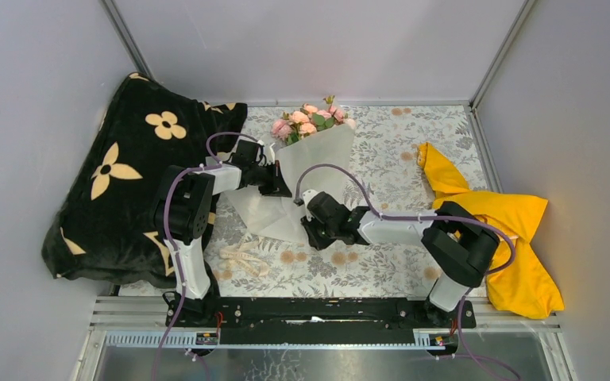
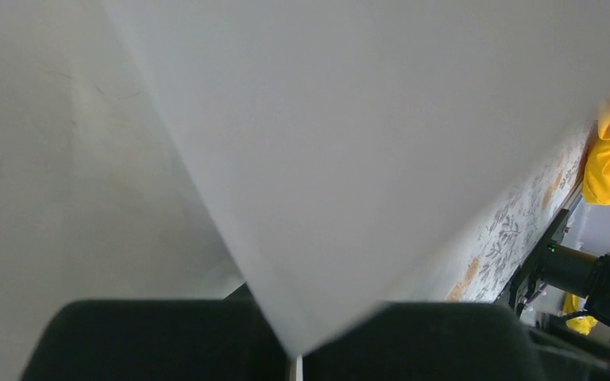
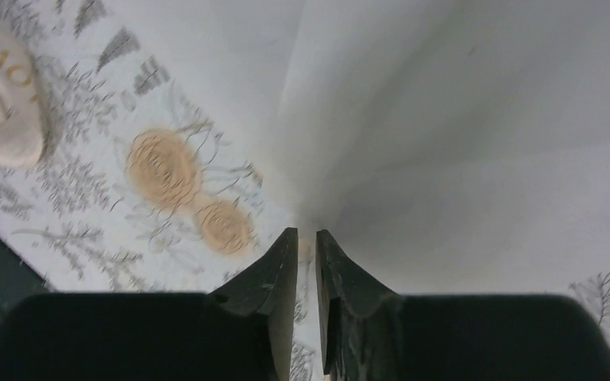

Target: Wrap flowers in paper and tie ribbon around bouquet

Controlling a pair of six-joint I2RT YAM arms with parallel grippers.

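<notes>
While the bouquet lay on the desk, blooms far and narrow end toward the arms, the left pincer pinched the paper at its left side; the right pincer, almost pressed together at that narrow end, showed no certain grip.

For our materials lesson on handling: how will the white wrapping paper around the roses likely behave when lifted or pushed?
Probably light and floppy: the paper is thin enough that the tablecloth print shows faintly through it. It likely creases easily: folds fan out from near the right gripper's tips. Pushed, it would probably buckle, as those soft folds suggest.
</notes>
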